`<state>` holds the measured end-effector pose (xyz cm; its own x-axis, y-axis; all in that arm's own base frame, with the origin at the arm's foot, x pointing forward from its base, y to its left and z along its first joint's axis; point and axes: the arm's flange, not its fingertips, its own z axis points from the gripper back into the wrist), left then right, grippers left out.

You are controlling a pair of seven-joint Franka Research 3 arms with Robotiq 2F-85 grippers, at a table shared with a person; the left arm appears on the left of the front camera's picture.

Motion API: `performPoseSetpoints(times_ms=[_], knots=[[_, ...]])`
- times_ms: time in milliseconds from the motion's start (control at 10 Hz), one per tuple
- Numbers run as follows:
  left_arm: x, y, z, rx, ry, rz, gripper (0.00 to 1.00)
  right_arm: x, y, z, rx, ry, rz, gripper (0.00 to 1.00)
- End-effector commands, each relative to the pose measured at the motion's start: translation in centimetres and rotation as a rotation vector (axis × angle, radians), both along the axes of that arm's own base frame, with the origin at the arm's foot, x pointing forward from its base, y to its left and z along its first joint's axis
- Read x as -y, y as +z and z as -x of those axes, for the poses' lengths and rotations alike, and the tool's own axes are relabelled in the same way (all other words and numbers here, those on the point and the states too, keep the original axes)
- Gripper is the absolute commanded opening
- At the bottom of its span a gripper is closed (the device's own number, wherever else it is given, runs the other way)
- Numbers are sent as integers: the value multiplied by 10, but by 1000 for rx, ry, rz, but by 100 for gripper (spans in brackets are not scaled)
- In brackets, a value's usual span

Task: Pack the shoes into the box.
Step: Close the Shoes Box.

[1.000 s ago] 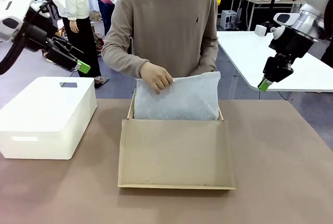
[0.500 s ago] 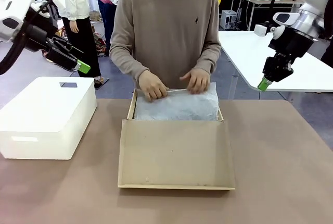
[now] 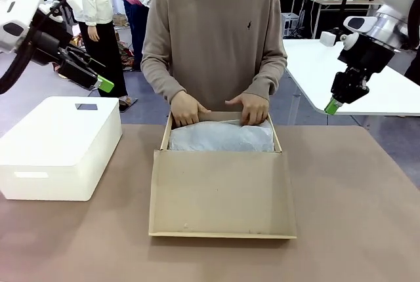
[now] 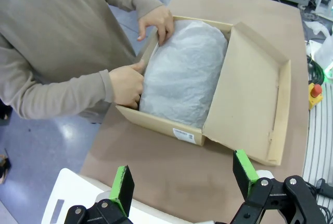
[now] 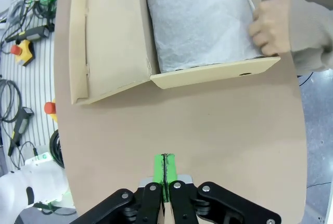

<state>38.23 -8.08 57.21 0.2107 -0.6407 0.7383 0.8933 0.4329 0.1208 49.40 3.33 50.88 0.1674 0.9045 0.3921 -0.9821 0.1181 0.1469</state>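
Note:
The tan cardboard box lies open at the table's middle, its flap lid folded toward me. White tissue paper covers its contents, so the shoes are hidden. A person's two hands press the paper down at the far rim. The box and paper show again in the left wrist view, and the box in the right wrist view. My left gripper hangs open, high at the left, empty; its pads stand wide apart. High at the right, my right gripper is shut on nothing, pads pressed together.
A white rounded plastic box with its lid on stands at the table's left. A second white table stands beyond the right edge. Bare brown tabletop lies to the right of the cardboard box. People stand in the background.
The person has folded the raised tissue paper down over the box's contents and now holds it flat with both hands. Neither arm has moved.

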Motion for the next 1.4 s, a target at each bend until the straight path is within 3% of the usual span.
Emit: performPoseSetpoints(times_ms=[0,200,600,1100,1300], knots=[[0,-1,0,2,-12,16,100,1,1,1,0,4,-1,0],[0,-1,0,2,-12,16,100,2,-4,-1,-5,35,-21,0],[0,-1,0,2,-12,16,100,14,-28,-9,15,255,-140,0],[0,-1,0,2,-12,16,100,17,-57,-10,-36,260,-195,0],[0,-1,0,2,-12,16,100,16,-57,-9,-24,276,-131,0]])
